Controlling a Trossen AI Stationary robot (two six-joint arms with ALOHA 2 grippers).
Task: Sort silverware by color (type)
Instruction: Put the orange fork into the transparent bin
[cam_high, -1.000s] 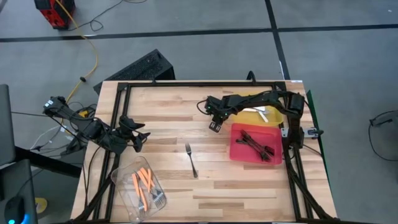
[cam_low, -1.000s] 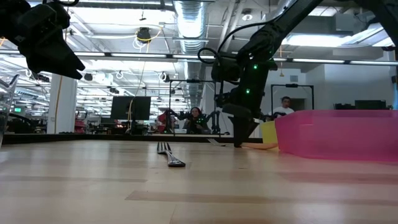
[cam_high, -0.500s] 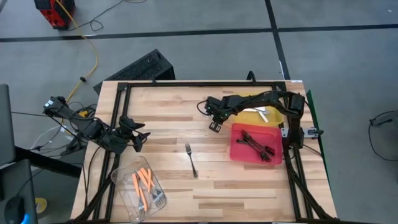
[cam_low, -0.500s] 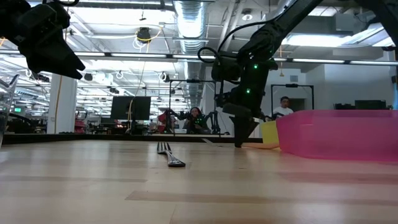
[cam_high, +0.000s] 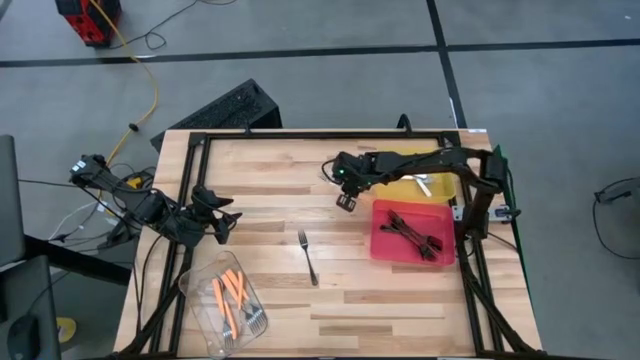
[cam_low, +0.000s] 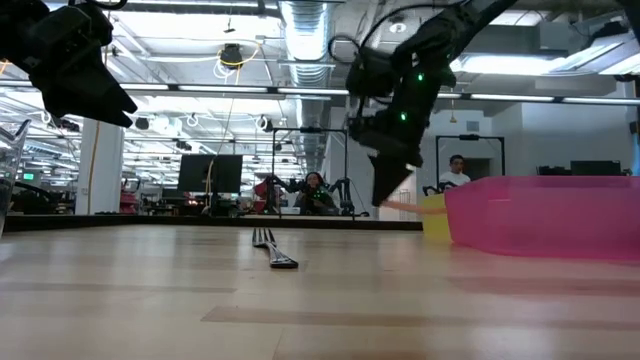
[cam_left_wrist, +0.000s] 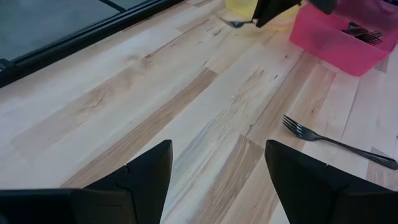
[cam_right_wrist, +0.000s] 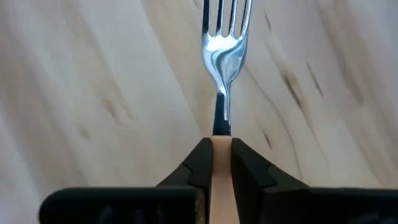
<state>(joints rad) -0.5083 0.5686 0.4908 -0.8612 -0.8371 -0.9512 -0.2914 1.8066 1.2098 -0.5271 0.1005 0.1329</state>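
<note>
My right gripper (cam_high: 345, 201) hangs above the table's middle, left of the red tray (cam_high: 383, 243), shut on an orange-handled fork (cam_right_wrist: 224, 43) with metal tines. The red tray holds several dark forks (cam_high: 410, 232). A yellow tray (cam_high: 408, 187) lies behind it, partly under my right arm. One dark fork (cam_high: 308, 258) lies flat on the wood at the table's middle. A clear tub (cam_high: 203, 283) at the near left holds orange-handled forks (cam_high: 232, 296). My left gripper (cam_high: 226, 222) waits open at the left, above the table. My right gripper pinches the fork's orange handle (cam_right_wrist: 222, 163) between its two fingers, close to the metal neck. The fingers slant steeply down from the table's right and lie along the fork. The tines (cam_right_wrist: 226, 14) stick out past the fingertips, and the fork is clear of the wood.
Bare wood lies between the tub, the lone dark fork (cam_left_wrist: 339, 142) and the trays. A black frame (cam_high: 300, 136) runs round the table's edges. Beyond the table, people sit in the room behind (cam_low: 315, 190).
My right gripper has risen from the tabletop, tipping a little, and carries the orange-handled fork up with it, clear of the wood. The dark fork on the table has stayed where it was.
</note>
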